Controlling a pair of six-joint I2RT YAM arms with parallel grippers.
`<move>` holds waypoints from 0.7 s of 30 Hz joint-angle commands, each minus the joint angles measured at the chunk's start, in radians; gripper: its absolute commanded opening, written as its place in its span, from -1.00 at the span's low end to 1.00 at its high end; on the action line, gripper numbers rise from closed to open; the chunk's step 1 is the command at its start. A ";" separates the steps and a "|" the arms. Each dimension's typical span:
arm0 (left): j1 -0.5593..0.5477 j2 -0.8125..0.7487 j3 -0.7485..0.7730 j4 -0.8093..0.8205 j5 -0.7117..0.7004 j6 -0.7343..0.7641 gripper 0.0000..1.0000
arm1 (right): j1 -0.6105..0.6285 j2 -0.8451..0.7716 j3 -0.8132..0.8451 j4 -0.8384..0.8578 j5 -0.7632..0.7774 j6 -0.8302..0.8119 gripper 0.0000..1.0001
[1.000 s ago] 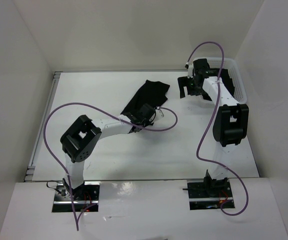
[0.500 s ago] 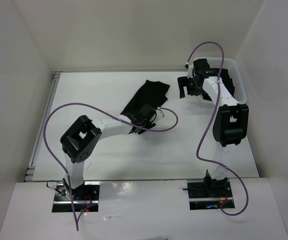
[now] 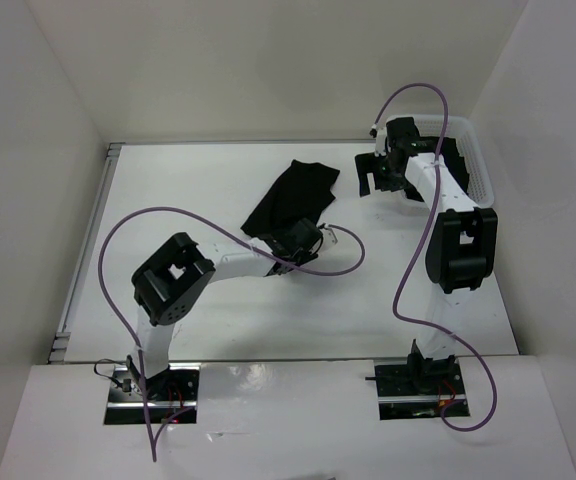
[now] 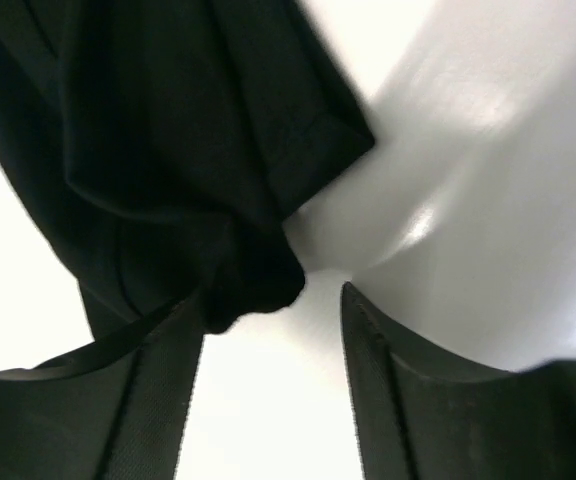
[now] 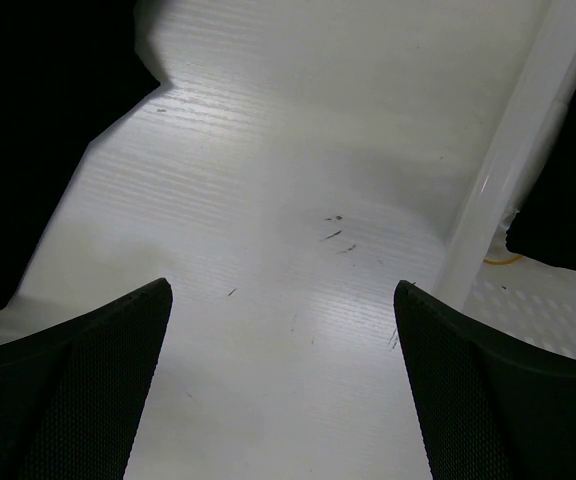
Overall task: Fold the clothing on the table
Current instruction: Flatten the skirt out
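My left claw (image 4: 271,300) stood open above the table (image 4: 488,200), with the bunched black clothing (image 4: 168,150) at one fingertip, unheld. My right claw (image 5: 283,290) gaped wide. Closing here risked pinching only a loose corner, which would likely slip.

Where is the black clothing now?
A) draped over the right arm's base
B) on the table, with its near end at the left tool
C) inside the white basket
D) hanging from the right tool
B: the clothing lies on the table, and its near end sits right at the tips of the left tool, which stand apart.
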 commanded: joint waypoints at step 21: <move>-0.002 0.007 -0.005 0.026 -0.135 0.015 -0.58 | -0.005 -0.041 -0.001 0.015 -0.023 -0.014 0.90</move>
